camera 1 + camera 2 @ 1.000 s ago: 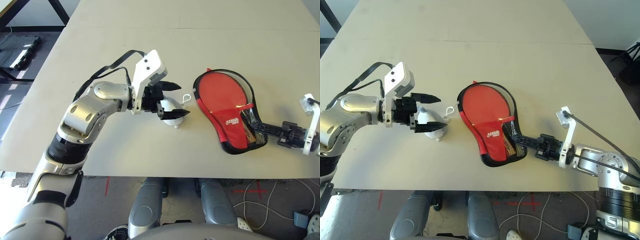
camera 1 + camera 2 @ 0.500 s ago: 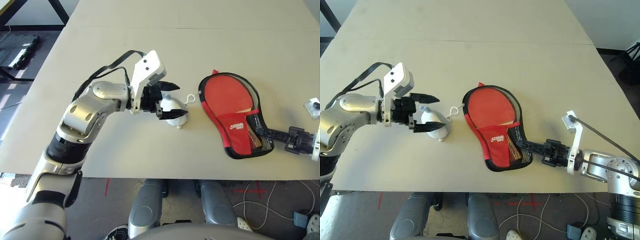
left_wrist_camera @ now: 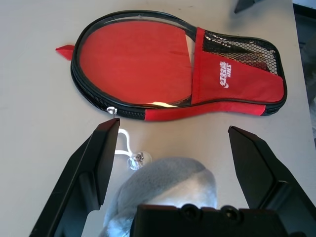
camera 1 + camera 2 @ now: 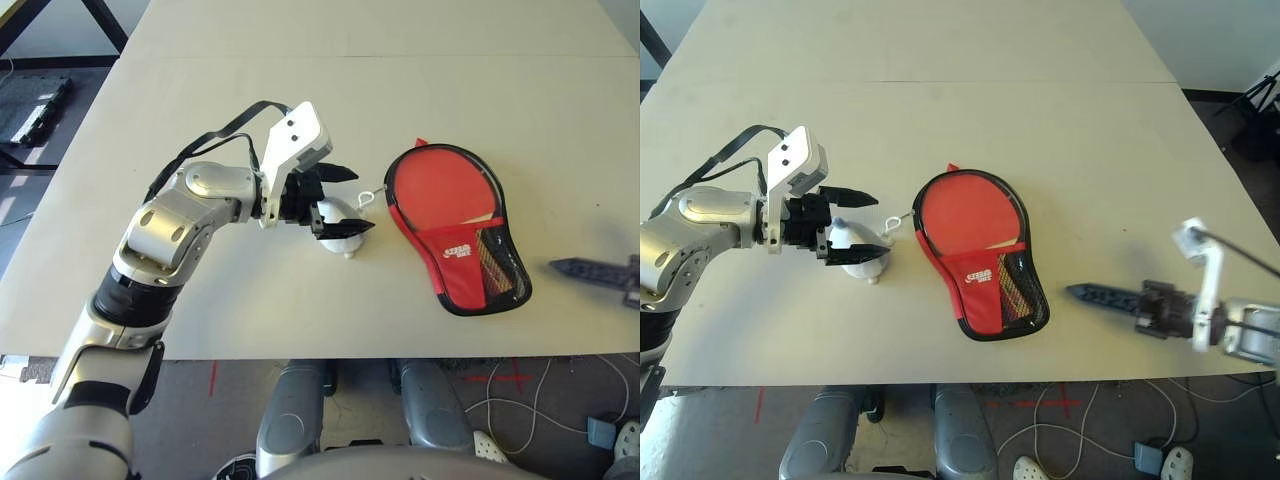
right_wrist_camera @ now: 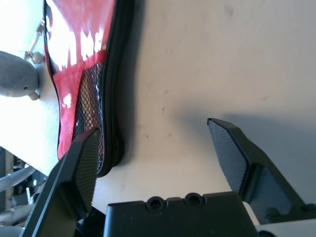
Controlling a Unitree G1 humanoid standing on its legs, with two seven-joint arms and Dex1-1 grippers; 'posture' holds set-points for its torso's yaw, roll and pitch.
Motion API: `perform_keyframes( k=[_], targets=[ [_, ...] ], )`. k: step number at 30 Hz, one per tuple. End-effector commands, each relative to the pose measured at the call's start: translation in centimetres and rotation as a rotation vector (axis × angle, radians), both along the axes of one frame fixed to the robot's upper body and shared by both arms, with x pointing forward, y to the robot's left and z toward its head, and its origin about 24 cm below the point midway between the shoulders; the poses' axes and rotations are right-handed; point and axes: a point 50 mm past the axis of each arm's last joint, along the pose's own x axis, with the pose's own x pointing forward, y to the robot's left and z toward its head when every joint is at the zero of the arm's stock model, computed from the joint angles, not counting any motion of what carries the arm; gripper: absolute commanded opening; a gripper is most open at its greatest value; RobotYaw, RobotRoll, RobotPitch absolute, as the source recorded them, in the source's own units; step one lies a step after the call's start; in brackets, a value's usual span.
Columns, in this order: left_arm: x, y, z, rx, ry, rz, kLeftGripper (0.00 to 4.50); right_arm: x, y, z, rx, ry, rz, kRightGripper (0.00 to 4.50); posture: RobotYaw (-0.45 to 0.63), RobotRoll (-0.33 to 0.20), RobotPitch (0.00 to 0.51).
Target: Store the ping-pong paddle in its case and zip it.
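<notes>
- The worktop point(image 4: 200, 60) carries the case point(image 4: 455, 228) at middle right.
- Paddle's red face point(image 4: 445, 190) lies inside the case; the zip appears undone, so zipping remains.
- The left pincer point(image 4: 340, 200) stands open around a grey-blue lump point(image 4: 338, 222).
- The right pincer point(image 4: 1110, 295) is open, empty, apart from the case.

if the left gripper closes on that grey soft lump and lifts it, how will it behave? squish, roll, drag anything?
The lump looks like soft fabric, so it will probably squash between the left gripper's open fingers rather than resist. It seems light and unlikely to roll. Its white cord lies close to the case zip; whether it is attached I cannot tell, so a lift might tug the case.
</notes>
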Motion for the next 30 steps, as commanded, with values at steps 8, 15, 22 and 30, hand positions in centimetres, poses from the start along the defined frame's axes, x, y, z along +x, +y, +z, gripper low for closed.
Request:
perform_keyframes(
  k=[8, 15, 22, 30],
  targets=[
    [-0.3, 0.5, 0.6, 0.016, 0.007, -0.013, 4.5, 5.5, 0.1, 2.9, -0.156, -0.491, 0.08, 4.48, -0.05, 0.0, 0.283],
    [-0.2, 1.2, 0.5, 0.029, 0.016, -0.003, 4.5, 9.6, 3.8, 4.1, -0.3, -0.72, 0.282, 4.48, -0.05, 0.0, 0.276],
    [-0.1, 1.8, -0.1, 0.047, 0.037, 0.013, 4.5, 12.3, 9.0, 4.3, -0.291, -0.798, 0.518, 4.48, -0.06, 0.0, 0.269],
    [-0.2, 2.2, -0.2, 0.06, 0.049, 0.021, 4.5, 13.4, 12.2, 3.3, -0.343, -0.732, 0.748, 4.48, -0.04, 0.0, 0.271]
  ],
)
